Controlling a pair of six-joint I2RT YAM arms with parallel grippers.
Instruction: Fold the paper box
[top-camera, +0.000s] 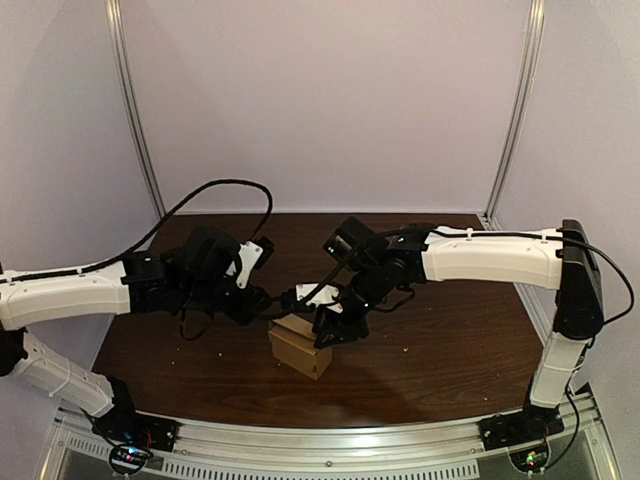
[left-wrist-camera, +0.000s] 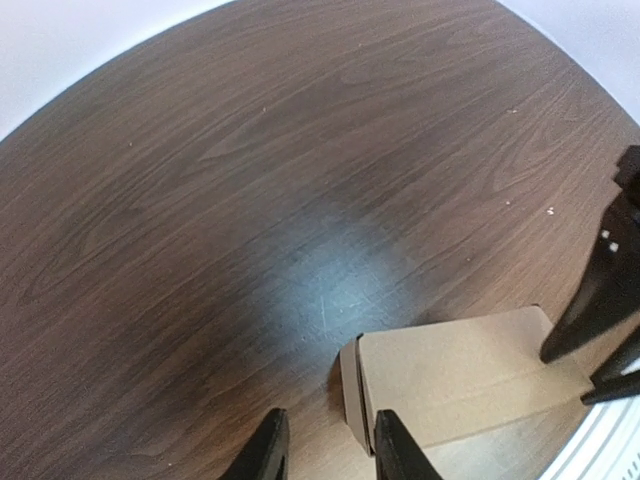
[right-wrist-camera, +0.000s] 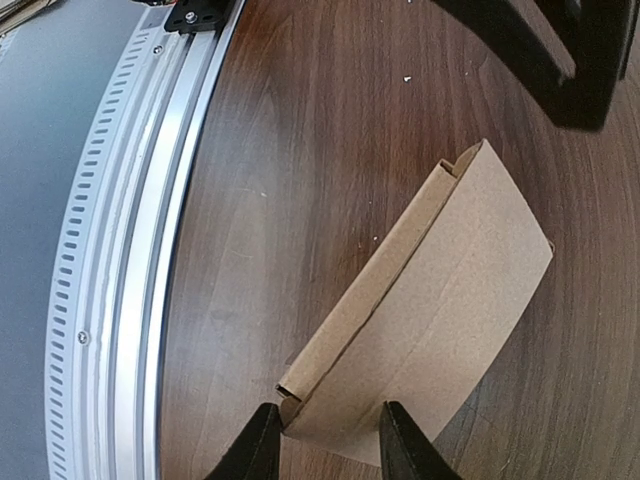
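Top view and two wrist views of a dark wooden table with one small brown paper box near its middle, towards the near edge.

Left of the box, the white left arm reaches in low. Its claw, the left gripper, hangs over the box's left end with the two black fingers apart. The end wall of the box lies between them, and bare table shows between one finger and the cardboard, so it holds nothing.

The box itself rests on the table, partly formed: one long panel faces up and a narrow side panel is folded beneath one edge.

At the box's right end, the right gripper has a finger on each side of the cardboard, which fills the gap between them. It appears to be pinching that end. The white right arm stretches away to the right of the box.

To do this fold well, the right claw should probably keep its pinch firm so the box cannot slide. The left claw should then press along the crease, not on the open panel, which looks thin enough to buckle.

Count: one box, one table, two arms, two claws with two fingers each.
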